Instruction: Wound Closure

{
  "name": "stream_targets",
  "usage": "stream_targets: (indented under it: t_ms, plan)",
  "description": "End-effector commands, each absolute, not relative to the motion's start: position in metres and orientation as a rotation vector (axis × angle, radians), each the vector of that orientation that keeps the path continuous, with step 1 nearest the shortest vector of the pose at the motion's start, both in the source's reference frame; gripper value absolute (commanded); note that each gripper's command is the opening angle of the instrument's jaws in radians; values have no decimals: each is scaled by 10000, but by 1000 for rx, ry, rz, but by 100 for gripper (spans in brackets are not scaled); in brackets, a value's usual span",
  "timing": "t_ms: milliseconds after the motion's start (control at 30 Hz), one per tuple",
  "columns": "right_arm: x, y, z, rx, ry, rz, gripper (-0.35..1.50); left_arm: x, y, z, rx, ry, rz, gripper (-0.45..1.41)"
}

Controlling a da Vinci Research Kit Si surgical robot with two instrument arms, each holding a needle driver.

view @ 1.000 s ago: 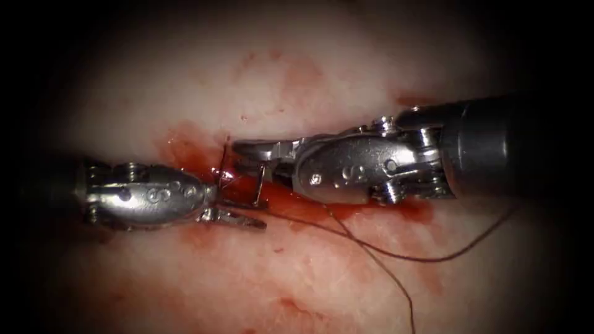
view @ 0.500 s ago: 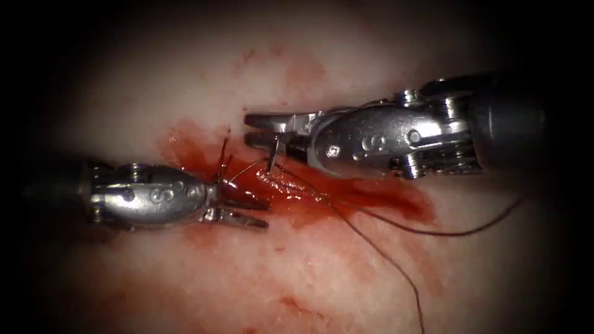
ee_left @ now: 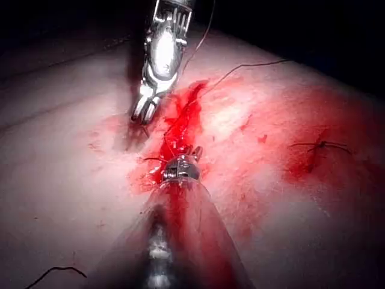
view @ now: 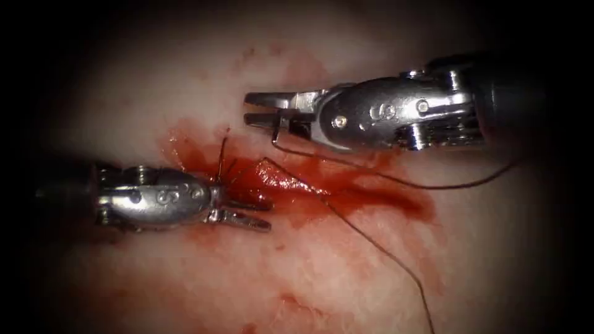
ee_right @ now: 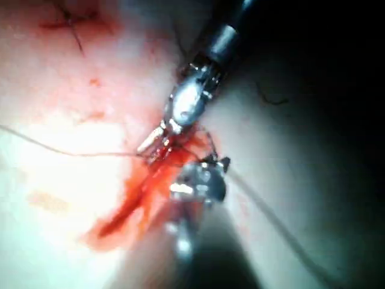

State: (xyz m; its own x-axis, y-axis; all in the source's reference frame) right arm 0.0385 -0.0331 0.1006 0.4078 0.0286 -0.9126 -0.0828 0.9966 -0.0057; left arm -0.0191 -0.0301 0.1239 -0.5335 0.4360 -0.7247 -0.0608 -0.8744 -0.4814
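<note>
My right tool [view: 249, 108] hangs above the cut [view: 297, 179] on its far side, shut on the curved needle [view: 275, 131]. A short piece of the needle juts down below the jaws, free of the tissue [view: 154, 80]. Dark thread [view: 383, 176] trails from it to the right, and a second strand [view: 371, 238] runs from the cut toward the front. My left tool [view: 266, 215] lies at the cut's left end, open and holding nothing. Short thread ends [view: 221, 154] stand up from the tissue beside it. The left wrist view has the right tool [ee_left: 143, 115] above the left tool [ee_left: 183, 152].
Red fluid [view: 371, 198] pools along the cut and stains the tissue around it. An earlier stitch [ee_left: 319, 146] with cut ends sits off to one side, also in the right wrist view as a dark stitch [ee_right: 73, 27]. A loose thread piece [ee_left: 57, 271] lies on the tissue.
My right tool has risen and drawn back to the right with the needle, lifting it out of the cut and pulling thread after it. The left tool has hardly moved.
</note>
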Motion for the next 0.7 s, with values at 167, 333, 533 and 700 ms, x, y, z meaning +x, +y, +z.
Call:
stream_targets:
  t_ms: [167,333,533,700]
  plan:
    - [389,-319,1014,-7,1185,162,-35,-194,-303,1248,-1323,-589,2457,15]
    - [386,-311,1019,51,1200,250,-35,-193,-303,1250,-1316,-593,2457,15]
    - [391,-293,1032,198,1236,340,-35,-193,-303,1250,-1316,-593,2457,15]
    - [401,-282,1039,280,1253,359,-35,-192,-303,1250,-1313,-594,2459,15]
